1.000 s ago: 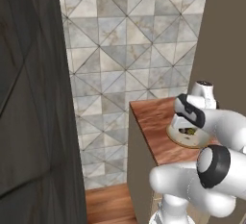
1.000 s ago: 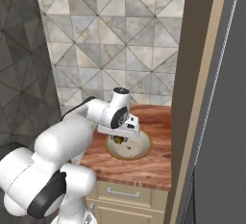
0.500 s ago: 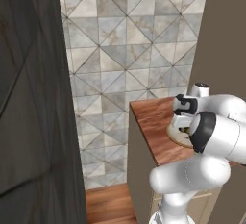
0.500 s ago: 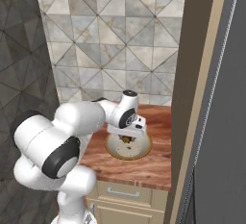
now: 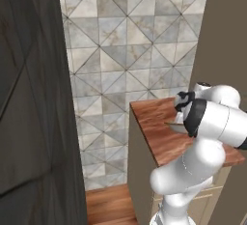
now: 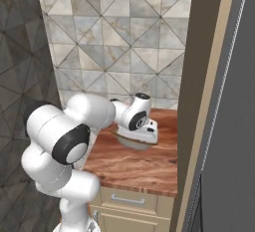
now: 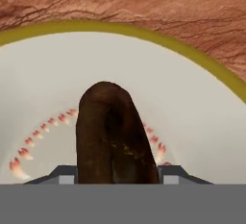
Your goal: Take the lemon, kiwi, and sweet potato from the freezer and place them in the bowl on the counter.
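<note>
The bowl (image 7: pixel 202 117), one only, is tipped up, its near side raised above the wood-grain table (image 6: pixel 134 164), cream inside with a tan-yellow rim and a ring of small red marks painted round its floor. From the right base view its near edge (image 6: pixel 133 145) peeks out just under the robot's hand; from the left its rim (image 5: pixel 174 126) shows as a thin sliver beside the arm.

One dark brown, elongated lump, the sweet potato (image 7: pixel 113 136) by its look, stands between the jaws (image 7: pixel 115 174) directly over the bowl's floor. The jaws are closed snugly against its two sides, a dark fingertip (image 7: pixel 62 175) showing at each flank. I cannot tell whether its far end touches the bowl.

One drawer with a metal handle (image 6: pixel 127 199) sits under the tabletop. No writing or labels are readable anywhere.
</note>
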